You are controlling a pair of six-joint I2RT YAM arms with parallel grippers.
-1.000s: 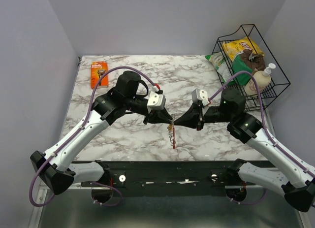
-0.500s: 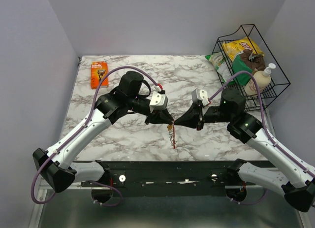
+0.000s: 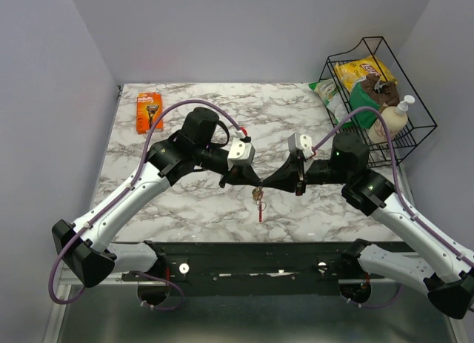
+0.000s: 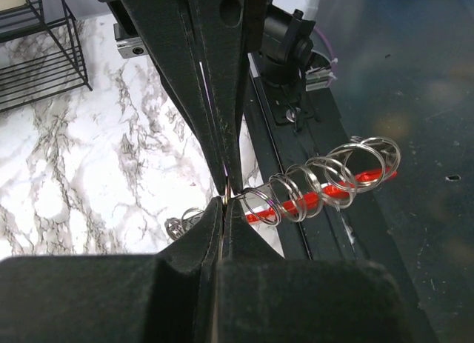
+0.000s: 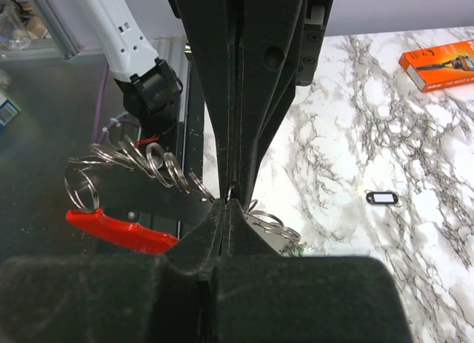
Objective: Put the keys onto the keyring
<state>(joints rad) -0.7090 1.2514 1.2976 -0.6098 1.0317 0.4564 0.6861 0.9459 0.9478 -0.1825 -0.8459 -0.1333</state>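
Both grippers meet tip to tip above the marble table's (image 3: 185, 202) front middle. My left gripper (image 3: 253, 184) and right gripper (image 3: 261, 186) are both shut on one thin silver ring of the keys (image 3: 257, 197). A chain of silver rings and the red tag (image 3: 260, 214) hang below them. In the left wrist view my left gripper (image 4: 224, 204) pinches the ring, with the rings and red tag (image 4: 374, 176) to the right. In the right wrist view my right gripper (image 5: 231, 202) pinches it, with the keys (image 5: 278, 228) just behind. The small black oblong keyring (image 5: 384, 198) lies apart on the marble.
A black wire basket (image 3: 426, 117) with chip bags and a soap bottle stands at the back right. An orange razor pack (image 3: 149, 111) lies at the back left. A black rail (image 3: 252, 258) runs along the table's near edge.
The left arm has barely moved and its gripper has shut. The hanging bunch has bunched up a little under the tips.
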